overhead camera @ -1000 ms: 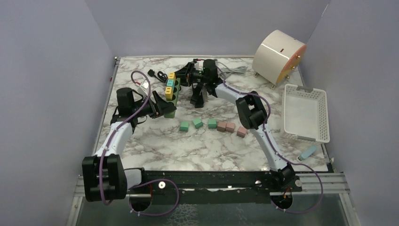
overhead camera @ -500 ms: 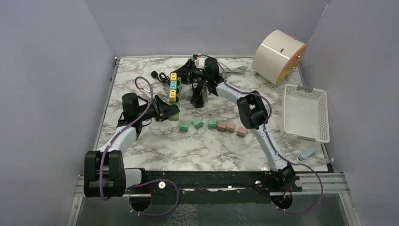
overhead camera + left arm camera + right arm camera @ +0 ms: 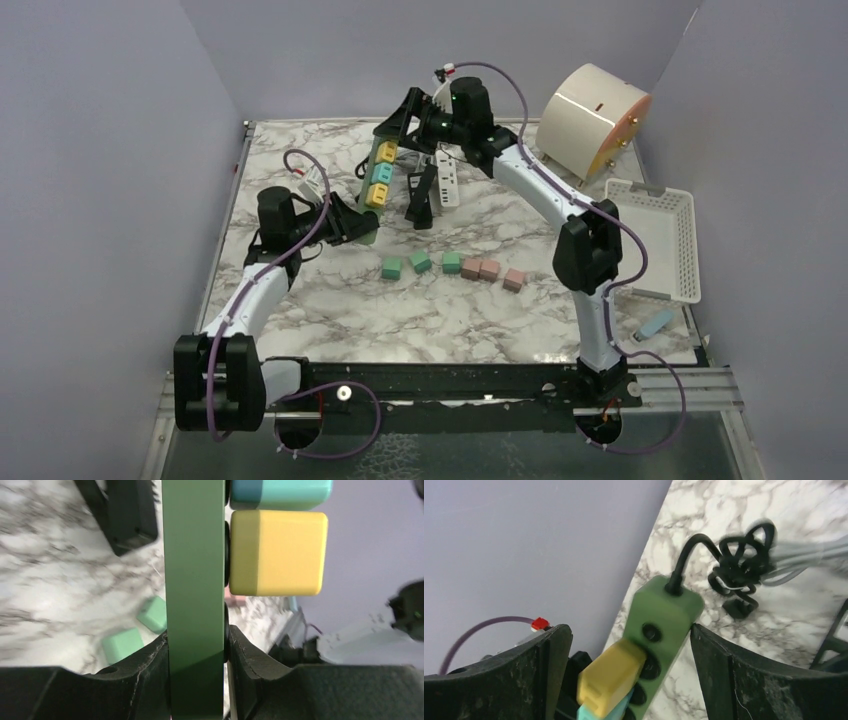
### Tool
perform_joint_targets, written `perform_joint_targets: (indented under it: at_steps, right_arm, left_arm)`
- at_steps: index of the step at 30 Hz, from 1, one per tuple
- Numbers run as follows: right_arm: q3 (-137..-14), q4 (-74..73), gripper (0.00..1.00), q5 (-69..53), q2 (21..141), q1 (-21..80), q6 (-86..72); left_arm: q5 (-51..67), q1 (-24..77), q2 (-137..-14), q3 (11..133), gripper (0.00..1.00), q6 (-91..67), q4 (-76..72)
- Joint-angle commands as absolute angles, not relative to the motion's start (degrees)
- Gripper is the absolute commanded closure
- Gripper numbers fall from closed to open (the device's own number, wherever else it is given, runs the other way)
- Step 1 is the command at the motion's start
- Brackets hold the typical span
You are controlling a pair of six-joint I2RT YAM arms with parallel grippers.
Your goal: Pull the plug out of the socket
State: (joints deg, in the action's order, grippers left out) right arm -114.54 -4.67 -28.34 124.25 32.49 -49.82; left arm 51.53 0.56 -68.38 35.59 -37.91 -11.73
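Observation:
The socket is a green power strip standing tilted over the back left of the table, its black cord leaving the far end. Three plugs sit in it: yellow, teal, yellow. My left gripper is shut on the strip's near end; in the left wrist view the green body fills the gap between the jaws, with a yellow plug just beyond. My right gripper hangs open above the far end, its fingers either side of the strip and the top yellow plug, touching neither.
A row of green and pink cubes lies mid-table. A black stand with a white adapter is right of the strip. The coiled cord lies behind it. A white basket and a cream drum are at the right.
My left gripper closed on the strip's near end. My right gripper opened wide and rose toward the back. The strip's far end tipped up.

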Motion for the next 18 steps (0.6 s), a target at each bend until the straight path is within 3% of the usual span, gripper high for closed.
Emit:
perform_joint_targets:
  at_steps: [1, 6, 13, 18]
  right_arm:
    - [-119.06, -17.14, 0.09, -20.39, 119.93, 32.2, -37.16]
    - [-121.45, -23.15, 0.07, -16.96, 121.24, 32.43, -34.64]
    - [-126.16, -26.65, 0.11, -23.9, 126.18, 32.95, -38.23]
    - [-118.1, -24.83, 0.14, -26.02, 124.9, 32.92, -47.53]
  left_arm:
    - [39.01, -0.1, -66.34, 39.69, 1.0, -28.32, -5.08]
    - [36.86, -0.1, -65.2, 38.55, 1.0, -29.2, -8.69]
    - [36.32, -0.17, -64.74, 36.78, 1.0, -30.21, -12.56]
    - [33.98, -0.17, -63.41, 35.89, 1.0, -30.2, -13.06]
